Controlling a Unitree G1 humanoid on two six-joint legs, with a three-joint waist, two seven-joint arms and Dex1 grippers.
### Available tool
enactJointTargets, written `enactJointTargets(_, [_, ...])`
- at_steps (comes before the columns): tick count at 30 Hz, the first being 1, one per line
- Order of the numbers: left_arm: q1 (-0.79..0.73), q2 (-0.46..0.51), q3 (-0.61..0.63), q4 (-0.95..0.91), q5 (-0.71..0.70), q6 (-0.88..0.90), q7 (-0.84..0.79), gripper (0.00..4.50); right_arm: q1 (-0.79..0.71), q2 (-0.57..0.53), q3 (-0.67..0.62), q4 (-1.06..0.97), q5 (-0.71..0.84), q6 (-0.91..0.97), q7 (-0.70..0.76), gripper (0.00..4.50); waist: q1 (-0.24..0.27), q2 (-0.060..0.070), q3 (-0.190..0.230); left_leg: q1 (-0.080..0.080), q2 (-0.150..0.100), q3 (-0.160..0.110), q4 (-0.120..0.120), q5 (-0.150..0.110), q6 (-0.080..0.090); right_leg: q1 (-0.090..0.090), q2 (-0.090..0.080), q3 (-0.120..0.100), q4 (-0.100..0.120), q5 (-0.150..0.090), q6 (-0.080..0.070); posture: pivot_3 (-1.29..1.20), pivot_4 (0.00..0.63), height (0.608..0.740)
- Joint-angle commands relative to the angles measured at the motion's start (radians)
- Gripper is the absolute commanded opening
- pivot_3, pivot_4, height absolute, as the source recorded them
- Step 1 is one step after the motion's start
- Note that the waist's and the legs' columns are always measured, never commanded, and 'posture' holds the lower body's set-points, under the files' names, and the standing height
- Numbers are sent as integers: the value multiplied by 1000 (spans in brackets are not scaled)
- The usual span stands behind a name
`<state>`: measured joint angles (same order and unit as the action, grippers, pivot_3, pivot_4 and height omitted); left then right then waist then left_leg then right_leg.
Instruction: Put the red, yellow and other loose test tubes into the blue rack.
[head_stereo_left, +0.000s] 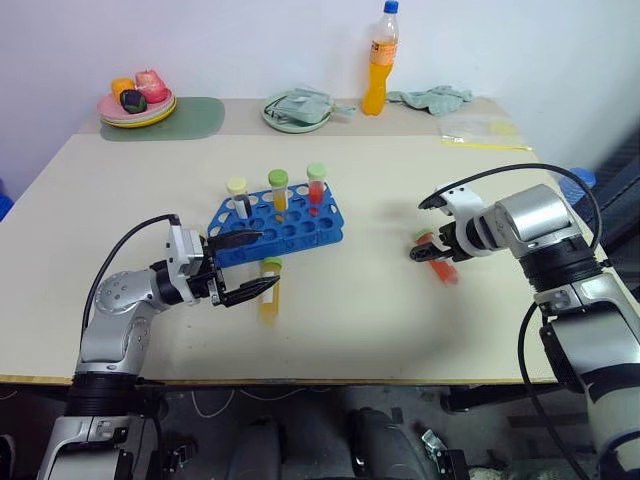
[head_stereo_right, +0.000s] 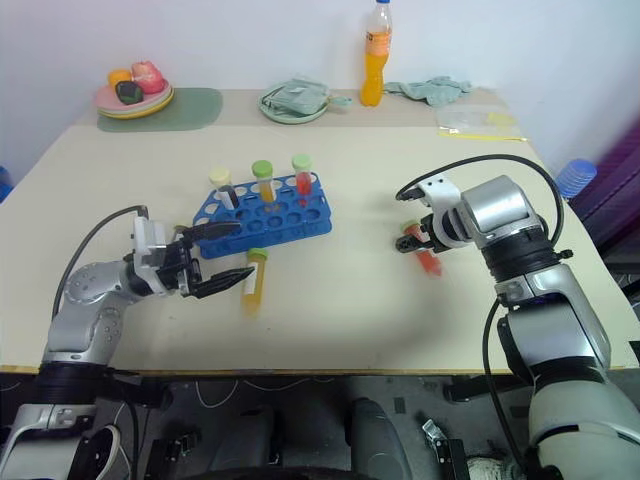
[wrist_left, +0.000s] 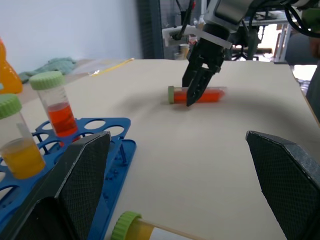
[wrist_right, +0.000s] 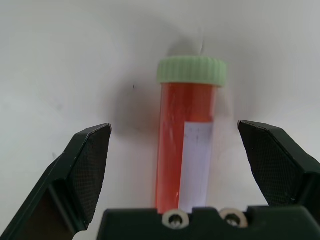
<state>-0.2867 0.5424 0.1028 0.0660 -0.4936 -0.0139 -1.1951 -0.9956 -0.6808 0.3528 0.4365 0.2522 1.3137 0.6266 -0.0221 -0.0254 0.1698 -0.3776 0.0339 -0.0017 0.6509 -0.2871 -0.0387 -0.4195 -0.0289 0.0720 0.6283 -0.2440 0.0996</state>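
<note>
Blue rack (head_stereo_left: 285, 225): lies on the beige table (head_stereo_left: 380, 310), left of the table's middle, its long side slightly angled. It is the landmark for everything below.
Tubes in the rack: three stand upright along the far row. A cream-capped tube (head_stereo_left: 238, 197) with dark contents is at the left end, a green-capped yellow tube (head_stereo_left: 278, 190) is in the middle, and a green-capped red tube (head_stereo_left: 316, 186) is at the right.
Loose yellow tube (head_stereo_left: 270, 290): lies flat on the table just in front of the rack's near edge, green cap toward the rack.
Loose red tube (wrist_right: 187, 135): lies flat on the table well to the right of the rack, green cap at one end, white label on its side.
Left gripper (head_stereo_left: 243, 266): hovers at the rack's near left corner, pointing level toward the right. Its jaws are spread wide and hold nothing; one finger is over the rack's edge, the other is beside the yellow tube's cap.
Right gripper (wrist_left: 196, 85): angled down over the loose red tube, far right of the rack. Its jaws are wide apart, one finger on each side of the tube, not clamped on it.
Behind the rack: an orange drink bottle (head_stereo_left: 378, 60), a green plate (head_stereo_left: 296, 112) with a cloth, and a plate of toy food (head_stereo_left: 137, 100) stand along the far edge of the table.
</note>
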Motion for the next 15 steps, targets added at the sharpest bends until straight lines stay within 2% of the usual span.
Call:
enactJointTargets(1, [11, 0, 21, -51, -19, -7, 13, 4466, -18, -3, 11, 14, -34, -33, 25, 4500, 1, 0, 0, 0, 0, 0, 0, 0, 0, 0, 0, 0, 0, 0, 0, 0, 150, 740])
enactJointTargets(2, [16, 0, 20, -57, -20, -6, 17, 4466, -14, -5, 19, 19, -45, -49, 30, 4500, 1, 0, 0, 0, 0, 0, 0, 0, 0, 0, 0, 0, 0, 0, 0, 0, 150, 740])
enactJointTargets(5, [23, 1, 20, -67, -20, -4, 25, 4500, -7, -3, 21, 45, -66, -75, 41, 3593, 0, 0, 0, 0, 0, 0, 0, 0, 0, 0, 0, 0, 0, 0, 0, 0, 150, 740])
enactJointTargets(7, [23, 1, 21, -67, -19, -4, 29, 4500, -3, 1, 18, 57, -79, -86, 43, 2685, 0, 0, 0, 0, 0, 0, 0, 0, 0, 0, 0, 0, 0, 0, 0, 0, 150, 740])
enactJointTargets(10, [21, 1, 20, -68, -18, -6, 33, 4500, 4, 6, 17, 51, -92, -91, 49, 1091, 0, 0, 0, 0, 0, 0, 0, 0, 0, 0, 0, 0, 0, 0, 0, 0, 150, 740])
enactJointTargets(11, [20, 1, 19, -68, -18, -6, 34, 4500, 5, 7, 17, 44, -93, -89, 53, 787, 0, 0, 0, 0, 0, 0, 0, 0, 0, 0, 0, 0, 0, 0, 0, 0, 150, 740])
enactJointTargets(15, [13, 4, 19, -59, -17, -10, 31, 4500, 3, 10, -18, 12, -81, -81, 62, 771, 0, 0, 0, 0, 0, 0, 0, 0, 0, 0, 0, 0, 0, 0, 0, 0, 150, 740])
